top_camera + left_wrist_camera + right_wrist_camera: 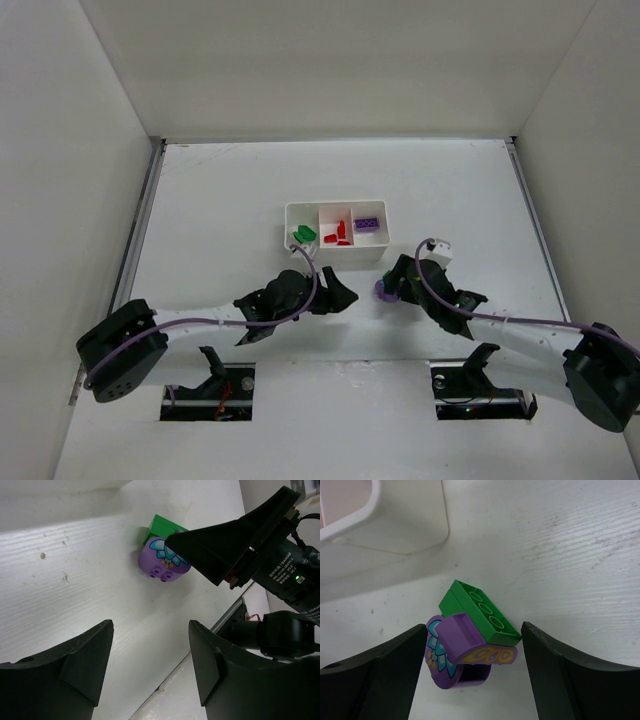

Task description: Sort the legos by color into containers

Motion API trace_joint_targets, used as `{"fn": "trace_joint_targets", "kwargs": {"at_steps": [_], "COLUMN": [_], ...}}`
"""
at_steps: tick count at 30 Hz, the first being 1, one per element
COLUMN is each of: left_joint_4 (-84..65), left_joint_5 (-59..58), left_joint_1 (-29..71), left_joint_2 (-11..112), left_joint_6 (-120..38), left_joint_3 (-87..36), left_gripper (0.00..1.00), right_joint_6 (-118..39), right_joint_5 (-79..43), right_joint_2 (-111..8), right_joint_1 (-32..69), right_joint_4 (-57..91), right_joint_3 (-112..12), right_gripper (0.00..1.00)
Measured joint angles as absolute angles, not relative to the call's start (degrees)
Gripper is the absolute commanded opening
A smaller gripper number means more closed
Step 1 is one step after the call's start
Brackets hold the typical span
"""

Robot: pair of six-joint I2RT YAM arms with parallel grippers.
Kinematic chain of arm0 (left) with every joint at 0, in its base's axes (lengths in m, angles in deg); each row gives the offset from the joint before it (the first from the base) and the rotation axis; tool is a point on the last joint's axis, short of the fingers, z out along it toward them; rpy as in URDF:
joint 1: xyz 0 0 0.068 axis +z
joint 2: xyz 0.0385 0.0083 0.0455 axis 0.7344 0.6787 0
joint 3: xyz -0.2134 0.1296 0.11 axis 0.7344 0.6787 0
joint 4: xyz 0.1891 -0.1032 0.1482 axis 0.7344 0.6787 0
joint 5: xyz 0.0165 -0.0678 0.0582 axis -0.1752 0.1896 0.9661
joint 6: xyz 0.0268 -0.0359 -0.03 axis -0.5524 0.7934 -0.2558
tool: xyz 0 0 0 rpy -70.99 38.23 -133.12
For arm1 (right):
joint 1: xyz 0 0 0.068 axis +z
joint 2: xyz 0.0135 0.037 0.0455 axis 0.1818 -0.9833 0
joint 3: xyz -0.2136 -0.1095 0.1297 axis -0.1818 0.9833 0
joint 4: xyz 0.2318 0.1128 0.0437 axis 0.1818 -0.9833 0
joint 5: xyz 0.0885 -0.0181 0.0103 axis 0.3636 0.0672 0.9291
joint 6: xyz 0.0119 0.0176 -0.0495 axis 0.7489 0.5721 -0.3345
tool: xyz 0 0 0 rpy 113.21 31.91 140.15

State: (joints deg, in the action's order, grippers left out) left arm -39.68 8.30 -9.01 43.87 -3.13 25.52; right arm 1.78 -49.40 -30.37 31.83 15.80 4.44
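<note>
The white tray point(290, 212) has green legos point(303, 236) in its left compartment, red legos point(337, 233) in the middle and a purple brick point(367, 224) on the right. A green brick point(480, 611) and a purple flower-printed piece point(462, 655) lie touching on the table just in front of the tray's corner point(350, 517). My right gripper point(474, 628) is open, with one finger on each side of this pair. It also shows in the top view point(388, 288). My left gripper point(150, 665) is open and empty, well above bare table, facing the purple piece point(162, 564) and the green brick point(161, 526).
My two grippers sit close together in front of the tray, the left one point(340, 295) just left of the right one. The right gripper's black finger point(230, 545) reaches into the left wrist view. White walls enclose the table. Two cut-outs point(207, 390) with hardware lie at the near edge.
</note>
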Motion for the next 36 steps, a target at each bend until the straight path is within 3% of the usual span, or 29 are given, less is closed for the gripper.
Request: {"fn": "trace_joint_targets", "kwargs": {"at_steps": [10, 27, 36], "left_joint_4": [-48.21, -77.13, -79.81], "left_joint_5": [9.11, 16.98, 22.03], "left_joint_1": [-12.27, -9.76, -11.02], "left_joint_2": [51.6, 73.94, 64.72], "left_joint_6": [2.93, 28.78, 26.42], "left_joint_3": [25.83, 31.11, 33.65], "left_gripper": [0.61, 0.59, 0.61], "right_joint_6": [1.63, 1.15, 1.59], "right_joint_5": [-49.24, -50.8, -50.88], "right_joint_2": [-32.6, -26.3, -30.02], "right_joint_1": [31.11, 33.88, 34.45], "right_joint_4": [19.56, 29.05, 33.35], "right_joint_3": [5.01, 4.79, 2.78], "right_gripper": [0.59, 0.59, 0.59]}}
